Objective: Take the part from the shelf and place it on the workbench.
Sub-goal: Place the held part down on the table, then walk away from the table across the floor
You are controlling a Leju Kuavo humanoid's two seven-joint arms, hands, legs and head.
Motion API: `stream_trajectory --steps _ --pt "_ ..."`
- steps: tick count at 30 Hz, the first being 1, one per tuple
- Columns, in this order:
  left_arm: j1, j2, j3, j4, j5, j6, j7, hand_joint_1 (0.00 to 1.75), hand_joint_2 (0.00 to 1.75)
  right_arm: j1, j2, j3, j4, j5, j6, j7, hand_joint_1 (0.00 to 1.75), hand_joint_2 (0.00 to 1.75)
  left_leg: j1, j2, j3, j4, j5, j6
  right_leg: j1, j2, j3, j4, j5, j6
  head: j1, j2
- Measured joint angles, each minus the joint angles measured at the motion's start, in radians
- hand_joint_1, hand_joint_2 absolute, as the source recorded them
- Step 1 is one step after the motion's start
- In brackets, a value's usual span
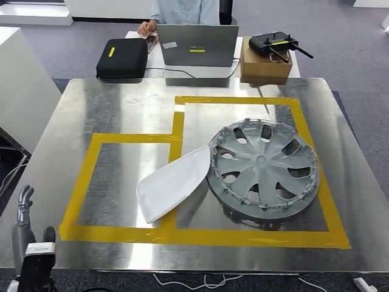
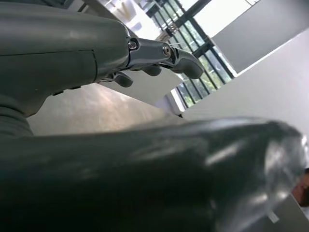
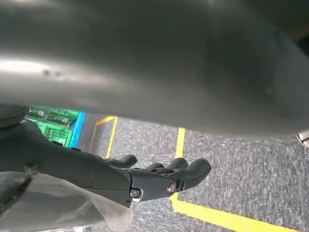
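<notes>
A white curved shell part (image 1: 174, 182) lies on the metal workbench (image 1: 115, 109), across the yellow tape between the two marked fields. Its far end touches a grey wheel cover (image 1: 264, 170) that lies flat in the right field. My left hand (image 1: 27, 226) is raised at the bench's near left corner, fingers spread upward and holding nothing. The left wrist view shows that same left hand (image 2: 160, 53) with its fingers stretched out and empty. My right hand (image 3: 156, 176) hangs over the grey carpet with straight fingers and nothing in it.
Beyond the bench's far edge stand a black case (image 1: 121, 58), an open laptop (image 1: 198, 44) and a cardboard box (image 1: 265, 66) carrying a black antenna device (image 1: 274, 42). A person (image 1: 183, 11) sits behind the laptop. A white cabinet (image 1: 18, 85) stands left. Yellow floor tape (image 3: 218, 220) runs below my right hand.
</notes>
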Motion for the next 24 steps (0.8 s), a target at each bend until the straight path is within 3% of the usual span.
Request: stream_trajectory --steps 2,4,5,6,8,10,12,14,16,18,19,20,21,24 --pt "-0.004 -0.052 0.095 -0.002 0.024 -0.075 -0.021 0.0 0.0 0.001 0.008 -0.013 -0.015 0.012 0.009 0.0 0.0 0.0 0.006 0.003 0.003 -0.008 0.006 0.002 -0.006 0.001 -0.051 0.117 -0.063 0.009 0.002 0.0" --pt "-0.01 -0.093 0.179 -0.001 0.05 -0.117 -0.025 0.0 0.0 0.003 0.013 -0.025 -0.027 0.021 0.015 0.0 0.0 0.0 0.011 0.006 0.002 -0.006 0.005 -0.003 -0.015 0.0 -0.09 0.212 -0.094 0.02 0.001 0.0" --pt "-0.013 -0.11 0.215 0.002 0.063 -0.126 -0.026 0.0 0.0 0.004 0.015 -0.029 -0.032 0.026 0.017 0.0 0.0 0.0 0.015 0.006 0.003 -0.004 0.002 -0.008 -0.02 -0.001 -0.085 0.208 -0.083 0.026 0.001 0.0" --pt "-0.017 -0.123 0.249 0.006 0.078 -0.131 -0.026 0.0 0.0 0.005 0.017 -0.034 -0.037 0.031 0.018 0.0 0.0 0.0 0.02 0.006 0.003 0.0 -0.001 -0.015 -0.025 -0.002 -0.059 0.164 -0.056 0.033 0.001 0.0" --pt "-0.025 -0.144 0.31 0.021 0.109 -0.138 -0.027 0.0 0.0 0.003 0.024 -0.042 -0.045 0.041 0.02 0.0 0.0 0.0 0.027 0.004 0.001 0.018 -0.015 -0.036 -0.034 -0.001 0.016 0.033 -0.011 0.046 0.005 0.0" --pt "-0.035 -0.156 0.365 0.043 0.137 -0.146 -0.029 0.0 0.0 0.0 0.034 -0.05 -0.054 0.051 0.022 -0.002 0.0 0.0 0.027 0.002 -0.007 0.037 -0.026 -0.054 -0.035 0.004 0.055 -0.029 -0.008 0.037 0.007 0.0" --pt "-0.05 -0.166 0.421 0.079 0.163 -0.158 -0.028 0.0 0.0 -0.002 0.043 -0.057 -0.062 0.063 0.023 -0.006 0.0 0.0 0.028 0.001 -0.01 0.044 -0.029 -0.062 -0.031 0.007 0.056 -0.024 -0.014 0.013 0.006 0.0" --pt "-0.065 -0.173 0.476 0.121 0.184 -0.171 -0.024 0.0 0.0 -0.003 0.051 -0.061 -0.068 0.077 0.026 -0.007 0.0 0.0 0.031 0.002 -0.014 0.06 -0.045 -0.068 -0.03 0.005 0.053 -0.023 -0.012 -0.003 0.004 0.0" --pt "-0.082 -0.177 0.528 0.168 0.198 -0.178 -0.017 0.0 0.0 -0.004 0.057 -0.062 -0.074 0.089 0.028 -0.007 0.0 0.0 0.032 0.005 -0.049 0.143 -0.101 -0.073 -0.029 0.002 0.049 -0.024 -0.009 -0.013 -0.001 0.0" --pt "-0.098 -0.179 0.575 0.218 0.208 -0.179 -0.01 0.0 0.0 -0.003 0.06 -0.062 -0.078 0.098 0.03 -0.007 0.0 0.0 0.031 0.006 -0.109 0.277 -0.167 -0.074 -0.025 -0.002 0.042 -0.024 -0.005 -0.019 -0.004 0.0" --pt "-0.103 -0.18 0.595 0.242 0.212 -0.179 -0.007 0.0 0.0 -0.003 0.062 -0.062 -0.08 0.101 0.03 -0.007 0.0 0.0 0.031 0.006 -0.129 0.322 -0.18 -0.072 -0.022 -0.003 0.039 -0.023 -0.004 -0.021 -0.004 0.0" --pt "-0.107 -0.181 0.611 0.262 0.214 -0.179 -0.004 0.0 0.0 -0.003 0.062 -0.063 -0.082 0.103 0.03 -0.007 0.0 0.0 0.03 0.006 -0.131 0.331 -0.173 -0.069 -0.02 -0.004 0.037 -0.023 -0.002 -0.023 -0.004 0.0" --pt "-0.109 -0.181 0.624 0.279 0.214 -0.179 -0.003 0.0 0.0 -0.003 0.063 -0.063 -0.083 0.104 0.031 -0.007 0.0 0.0 0.029 0.006 -0.115 0.301 -0.147 -0.063 -0.018 -0.004 0.036 -0.023 0.0 -0.024 -0.004 0.0" --pt "-0.117 -0.181 0.649 0.31 0.214 -0.179 -0.003 0.0 0.0 -0.005 0.066 -0.063 -0.087 0.105 0.031 -0.007 0.0 0.0 0.021 0.006 -0.016 0.103 -0.059 -0.042 -0.012 -0.005 0.034 -0.023 0.008 -0.02 -0.004 0.0"
